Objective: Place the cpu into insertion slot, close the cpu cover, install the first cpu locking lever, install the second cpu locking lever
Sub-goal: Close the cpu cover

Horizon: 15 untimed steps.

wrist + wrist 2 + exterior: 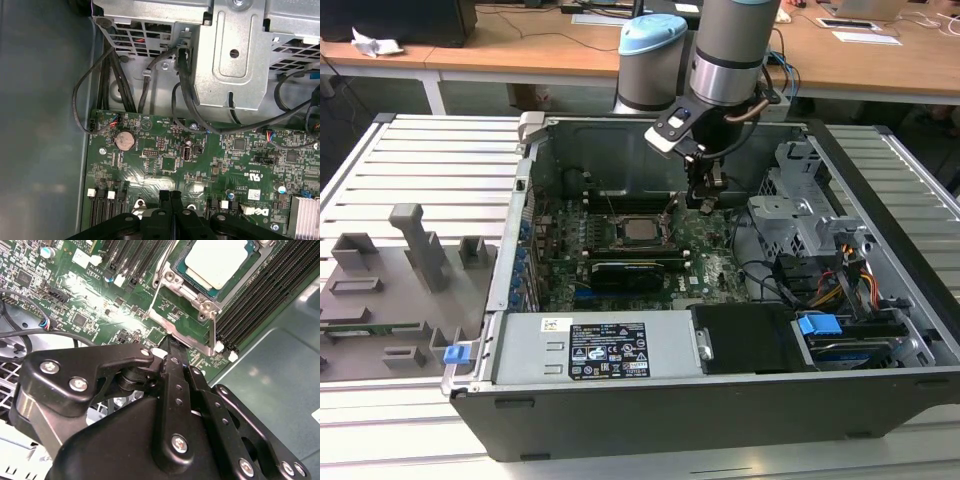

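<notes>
Second wrist view shows the black gripper (170, 347), fingers pressed together, near the thin wire locking lever (213, 330) beside the pale silver square cpu (220, 260); I judge a steady, centred push suits it.

Cpu (220, 262) in insertion slot (174, 281); tool (170, 343) just beside.

cpu (218, 261) in insertion slot (192, 292), hand (171, 345) closed

single grey arm (732, 45) hangs down from above, wrist vertical. black gripper (706, 203) at its end points straight down. fingers (165, 200) pressed flat together in first wrist view, no gap; same in second wrist view.
</notes>
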Available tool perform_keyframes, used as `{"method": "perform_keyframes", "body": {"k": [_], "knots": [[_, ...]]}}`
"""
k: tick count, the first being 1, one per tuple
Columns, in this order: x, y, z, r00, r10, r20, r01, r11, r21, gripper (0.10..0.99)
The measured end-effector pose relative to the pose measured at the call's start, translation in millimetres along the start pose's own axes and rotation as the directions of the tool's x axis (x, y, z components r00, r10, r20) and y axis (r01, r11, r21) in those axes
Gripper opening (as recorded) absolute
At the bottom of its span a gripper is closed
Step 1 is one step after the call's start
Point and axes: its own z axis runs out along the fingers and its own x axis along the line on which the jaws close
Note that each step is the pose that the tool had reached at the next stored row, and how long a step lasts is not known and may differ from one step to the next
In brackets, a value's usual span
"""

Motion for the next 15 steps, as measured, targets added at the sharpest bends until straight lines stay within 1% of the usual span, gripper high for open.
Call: {"method": "perform_keyframes", "body": {"k": [15], "knots": [[0.3,-3.6,0.0,1.0,0.0,-0.0001,0.0,1.0,0.0,0.106]]}}
